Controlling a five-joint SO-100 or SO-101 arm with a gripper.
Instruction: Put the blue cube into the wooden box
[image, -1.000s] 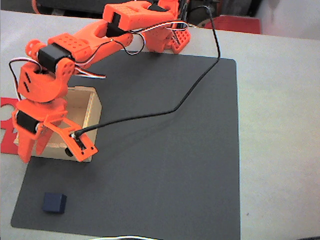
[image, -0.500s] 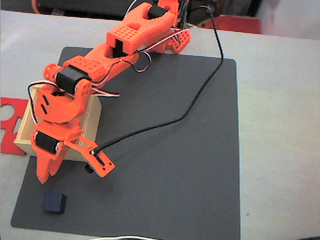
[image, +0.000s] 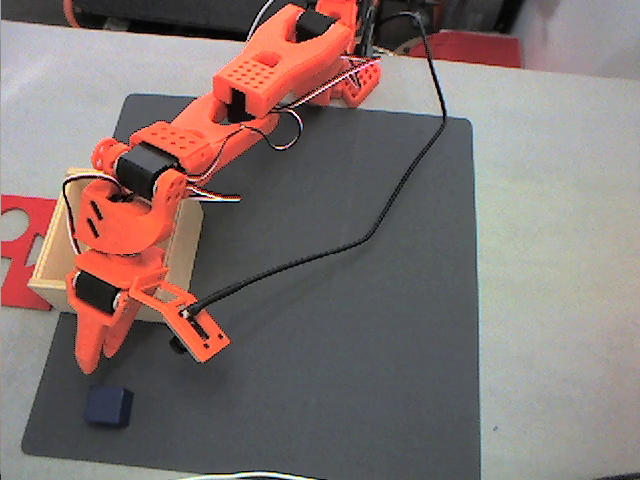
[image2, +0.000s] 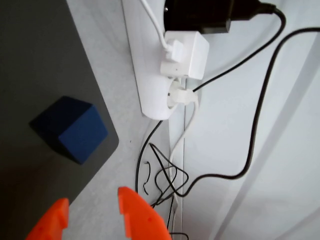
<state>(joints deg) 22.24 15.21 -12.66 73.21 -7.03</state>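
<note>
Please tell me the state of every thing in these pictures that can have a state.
blue cube: lying free on the dark mat, not gripped.
wooden box: open at top, cube not inside.
gripper: fingers apart, empty, close above the cube.
power strip: plugs inserted.

In the fixed view the orange arm now reaches further down the frame than a second ago; its end effector, previously over the wooden box, now points down just above the blue cube, apart from it.
</note>
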